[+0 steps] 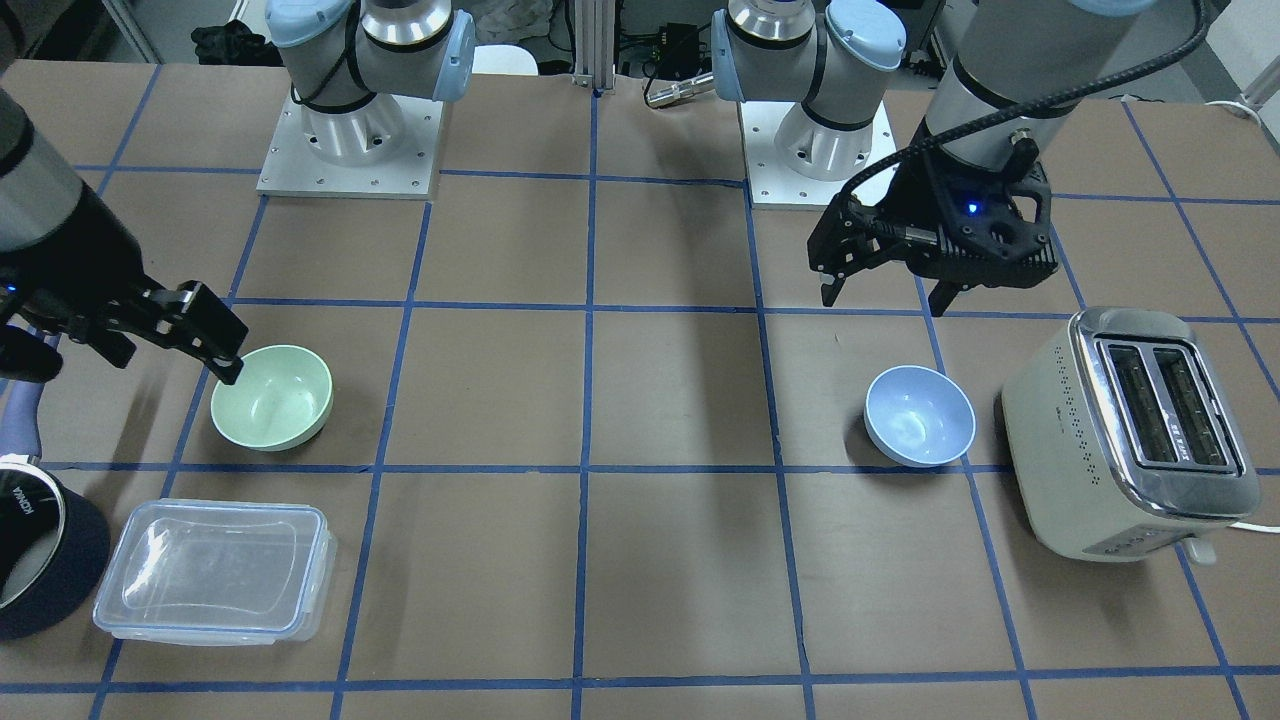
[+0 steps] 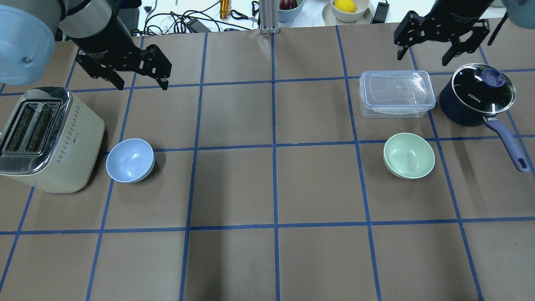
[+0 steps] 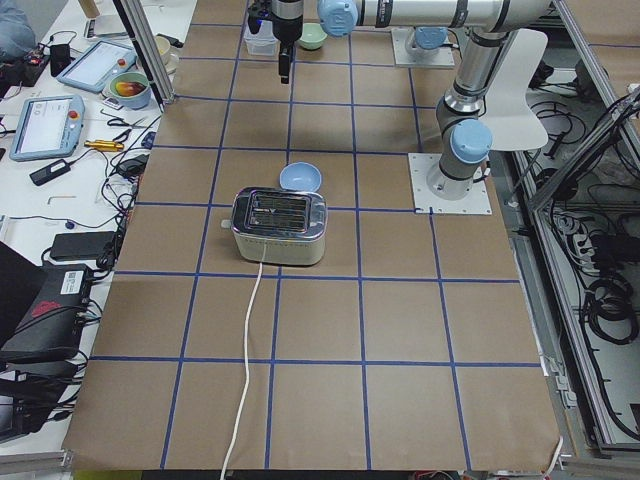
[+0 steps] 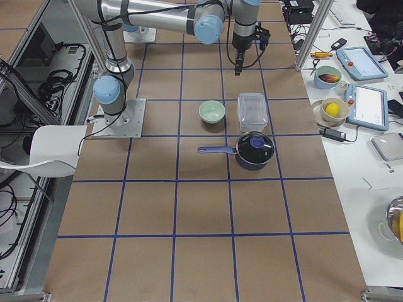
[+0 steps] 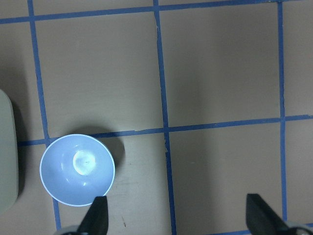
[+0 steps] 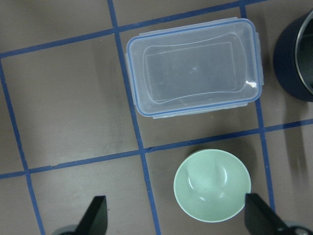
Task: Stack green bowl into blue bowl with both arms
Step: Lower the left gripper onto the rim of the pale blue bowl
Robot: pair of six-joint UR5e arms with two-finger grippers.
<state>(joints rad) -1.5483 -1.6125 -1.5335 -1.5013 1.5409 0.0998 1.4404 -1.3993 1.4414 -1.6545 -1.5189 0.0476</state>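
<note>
Only one word can be read: KONKA, in white letters on the glass lid of the dark navy saucepan with a periwinkle handle [image 2: 459, 109]. The cream two-slot toaster with a chrome top [image 2: 62, 142] carries a small dark mark on its side, too small to read.

By count, the brown paper-covered worktop with a blue tape grid [image 2: 271, 188] carries two bowls, one saucepan, one toaster and one clear rectangular plastic container with a blue-edged lid [image 2: 395, 94]. Two black grippers hang above it.

The left gripper [image 2: 143, 87] has its fingers [image 5: 98, 219] spread wide and holds nothing. The light periwinkle-blue round bowl [image 2: 130, 160] sits upright on the worktop below them. In the left wrist view it lies just ahead of one fingertip, off to that side and not in the gap. The toaster stands just beside this bowl, on the side away from the fingers.

The right gripper [image 2: 423, 59] is likewise spread and empty. The pale mint-green round bowl [image 2: 409, 155] stands upright on the worktop beneath it; the right wrist view shows it ahead of the gap, nearer one finger. The clear container lies beyond the green bowl, and the saucepan sits off past the finger nearer the bowl. Both bowls are well apart.
</note>
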